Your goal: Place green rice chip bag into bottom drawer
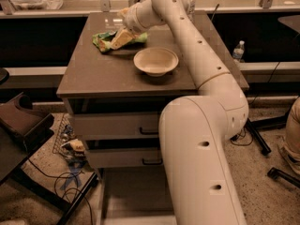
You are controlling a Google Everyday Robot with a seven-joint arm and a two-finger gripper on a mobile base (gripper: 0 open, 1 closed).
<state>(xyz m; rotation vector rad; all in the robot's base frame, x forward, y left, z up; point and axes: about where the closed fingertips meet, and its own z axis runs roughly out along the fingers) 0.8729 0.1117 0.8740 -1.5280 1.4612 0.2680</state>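
The green rice chip bag [104, 39] lies crinkled on the far left part of the cabinet top [93, 74]. My gripper [120, 38] is at the bag's middle, low over it and touching or nearly touching it. My white arm reaches in from the lower right and arches over the cabinet. The bottom drawer [133, 193] is pulled out at floor level under the two upper drawers. Its grey floor shows, and its right part is hidden behind my arm.
A tan bowl [155, 61] stands on the cabinet top just right of and nearer than the bag. Two shut upper drawers with black handles [117, 125] face me. A dark chair [18, 125] and cables [70, 153] are at the left. A water bottle [238, 50] stands at the right.
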